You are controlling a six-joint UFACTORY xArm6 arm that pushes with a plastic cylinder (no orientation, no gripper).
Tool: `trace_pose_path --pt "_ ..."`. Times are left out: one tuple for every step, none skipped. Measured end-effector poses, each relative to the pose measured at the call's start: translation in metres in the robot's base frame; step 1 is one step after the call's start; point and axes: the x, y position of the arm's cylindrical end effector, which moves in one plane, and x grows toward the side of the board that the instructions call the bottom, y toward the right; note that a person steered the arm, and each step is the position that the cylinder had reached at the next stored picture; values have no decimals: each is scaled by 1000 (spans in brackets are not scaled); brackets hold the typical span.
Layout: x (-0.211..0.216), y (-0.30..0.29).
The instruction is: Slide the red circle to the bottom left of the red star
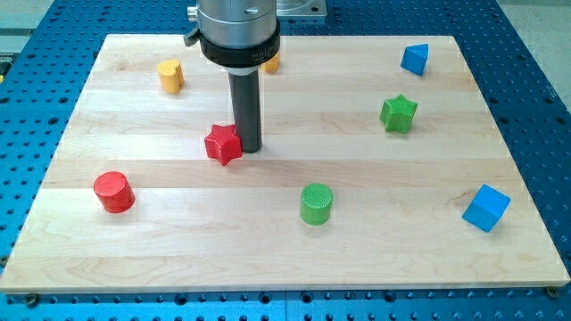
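Observation:
The red circle [113, 192] is a short red cylinder at the view's left, on the wooden board [178, 259]. The red star [223, 144] lies up and to the right of it, near the board's middle. My tip [249, 147] stands right against the red star's right side, apparently touching it. The red circle is well apart from my tip, down and to the left.
A green circle [316, 203] lies below and right of my tip. A green star [398, 113] and a blue block [414, 59] are at the upper right, a blue cube [486, 208] at the lower right. A yellow heart-like block [170, 76] is at the upper left. An orange block [271, 62] peeks out behind the arm.

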Motion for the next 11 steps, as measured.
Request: trace_pose_path --pt "0 0" --pt "-16 26" --pt "1 70" --pt "27 34" --pt "84 -22" --pt "139 -116" --pt "133 -220" --pt "91 -250" --pt "94 -191" --pt "96 -134" --pt "96 -102"
